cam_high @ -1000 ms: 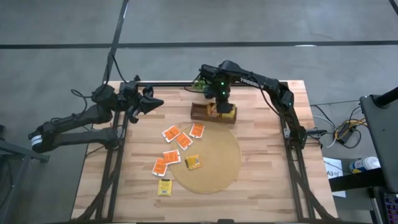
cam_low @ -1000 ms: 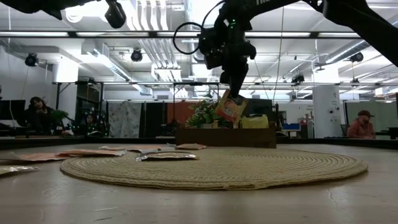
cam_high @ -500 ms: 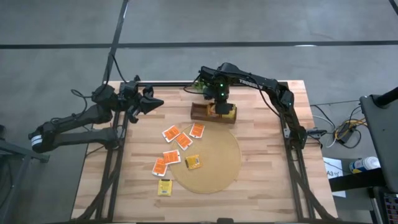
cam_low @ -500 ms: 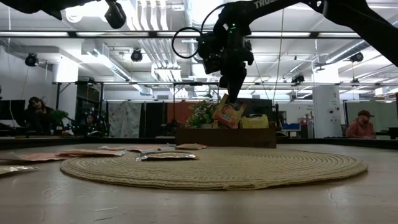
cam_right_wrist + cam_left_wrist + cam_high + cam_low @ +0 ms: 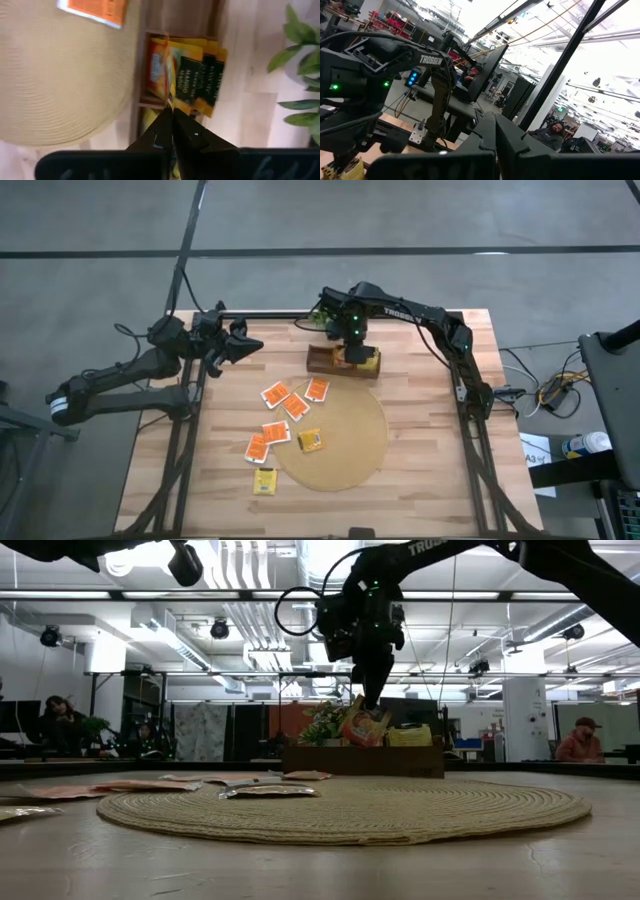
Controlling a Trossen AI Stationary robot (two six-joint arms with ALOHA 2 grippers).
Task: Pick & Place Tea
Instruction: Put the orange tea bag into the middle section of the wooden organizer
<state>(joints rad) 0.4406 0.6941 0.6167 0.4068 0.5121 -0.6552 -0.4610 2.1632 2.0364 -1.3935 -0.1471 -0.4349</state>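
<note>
My right gripper (image 5: pixel 349 348) hangs over the wooden box (image 5: pixel 322 364) at the table's far side, shut on an orange-red tea packet (image 5: pixel 364 726). Yellow tea packets (image 5: pixel 201 80) stand in the box. More tea lies loose on the table: orange-red packets (image 5: pixel 296 407) left of and on the round mat (image 5: pixel 345 445), and yellow ones (image 5: pixel 311 440) (image 5: pixel 265 480). My left gripper (image 5: pixel 252 344) waits shut and raised at the table's far left corner, holding nothing. My right gripper pinches the orange-red packet's upper edge (image 5: pixel 371 702) between its two fingers, which point down from above. The packet hangs tilted below the fingertips, edge-on to the wrist view (image 5: pixel 168 92). Its lower end (image 5: pixel 356 742) is at the box's rim, beside the yellow packets.
A small green plant (image 5: pixel 321 314) stands just behind the box. The round tan mat covers the table's middle. Black frame rails (image 5: pixel 190 430) run along the table's left and right sides. People sit in the room beyond the table (image 5: pixel 583 740).
My right gripper has sunk a little toward the wooden box with the orange-red packet. The packet hangs lower now, its bottom end down at the box's rim.
</note>
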